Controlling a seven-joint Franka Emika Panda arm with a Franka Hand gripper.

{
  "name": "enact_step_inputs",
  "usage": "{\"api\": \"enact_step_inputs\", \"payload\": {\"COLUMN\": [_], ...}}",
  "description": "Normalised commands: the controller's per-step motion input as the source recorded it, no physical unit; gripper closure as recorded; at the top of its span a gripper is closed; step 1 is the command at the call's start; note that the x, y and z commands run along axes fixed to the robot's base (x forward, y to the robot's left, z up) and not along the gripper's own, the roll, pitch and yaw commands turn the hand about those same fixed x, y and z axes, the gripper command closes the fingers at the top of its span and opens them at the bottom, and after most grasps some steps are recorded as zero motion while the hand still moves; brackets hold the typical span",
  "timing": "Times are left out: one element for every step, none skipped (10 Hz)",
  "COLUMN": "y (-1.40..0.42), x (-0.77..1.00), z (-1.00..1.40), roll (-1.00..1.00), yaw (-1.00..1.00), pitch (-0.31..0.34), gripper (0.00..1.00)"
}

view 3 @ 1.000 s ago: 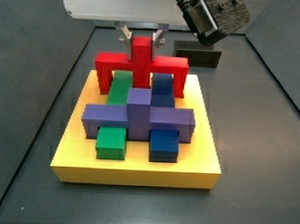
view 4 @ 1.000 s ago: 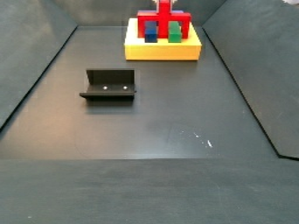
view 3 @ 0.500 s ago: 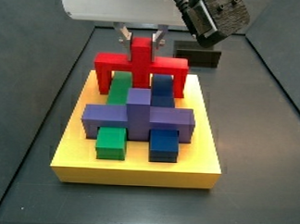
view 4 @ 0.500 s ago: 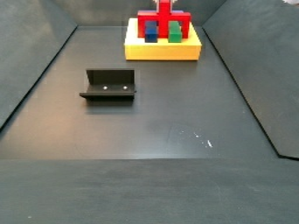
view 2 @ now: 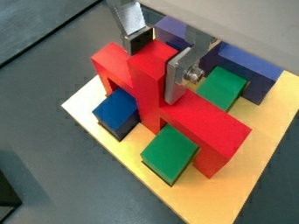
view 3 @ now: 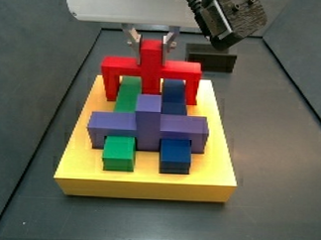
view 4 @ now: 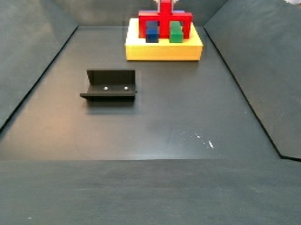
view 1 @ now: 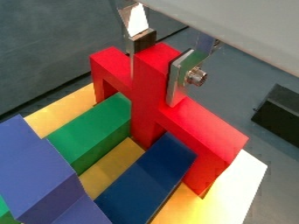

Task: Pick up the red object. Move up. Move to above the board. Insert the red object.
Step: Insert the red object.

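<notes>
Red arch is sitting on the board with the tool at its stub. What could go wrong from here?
1. The tool flanks the stub of the red arch; opening unevenly could tip it.
2. Its legs straddle the green block and blue block on the board; full seating can't be confirmed, so pressing might jam it.

board (view 4: 165, 51) at far end of floor | red object (view 4: 165, 23) standing on it, green and blue blocks beneath | gripper (view 4: 166, 4) at stub top, state unclear | fixture (view 4: 109, 86) well apart
</notes>
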Motion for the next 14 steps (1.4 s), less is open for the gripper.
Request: {"api": "enact_step_inputs", "payload": {"y": [0.07, 0.02, 0.00, 0.00, 0.00, 0.00, -0.02, -0.08, -0.11, -0.07, -0.06, -0.05, -0.09, 0.00], "x": [0.00, 0.00, 0.00, 0.00, 0.02, 0.11, 0.17, 0.23, 0.30, 0.24, 0.03, -0.10, -0.03, -0.04], "z": [-0.22, -0.19, -0.21, -0.23, -0.23, -0.27, -0.37, -0.42, -0.47, -0.46, -0.43, -0.25, -0.12, 0.00], "roll": [0.06, 0.10, 0.07, 0.08, 0.08, 0.06, 0.06, 0.06, 0.06, 0.08, 0.10, 0.05, 0.00, 0.00], "yaw": [0.08, 0.21, 0.15, 0.10, 0.08, 0.02, 0.00, 0.00, 0.00, 0.00, 0.00, 0.00, 0.00, 0.00], "pitch": [-0.004, -0.010, -0.030, -0.036, -0.026, -0.037, -0.049, -0.046, -0.040, -0.034, -0.034, -0.033, -0.020, 0.000], "gripper": [1.00, 1.00, 1.00, 1.00, 1.00, 1.00, 1.00, 1.00, 1.00, 1.00, 1.00, 1.00, 1.00, 1.00]}}
